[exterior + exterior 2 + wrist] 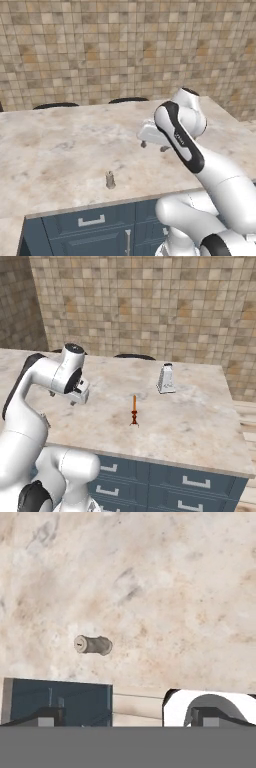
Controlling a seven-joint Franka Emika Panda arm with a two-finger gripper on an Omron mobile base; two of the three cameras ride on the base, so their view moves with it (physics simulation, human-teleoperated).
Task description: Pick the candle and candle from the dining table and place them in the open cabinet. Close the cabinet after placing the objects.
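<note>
One grey candle [93, 645] beyond open tool [127, 714]

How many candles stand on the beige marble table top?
2. The stubby grey-beige pillar candle stands near the front edge of the table; the slender dark red stick candle stands mid-table, before the grey metal grater.

I read the wide beige marble-look slab tabletop [60, 145] as polished stone, smooth w/ grey-brown veining, low sheen. Dark blue panelled drawers [165, 481] under its front edge look like painted wood, matt; short handles [91, 220] brushed silver metal. Stubby grey-beige pillar candle [110, 180] nr front edge: dull, waxy, slightly rough. Slender dark red stick candle [134, 411]: smooth, faint gloss. Tall grey grater [166, 378] twd far right corner: matt metal. Wall behind: small tan tiles [100, 50], mottled, matt.
</note>
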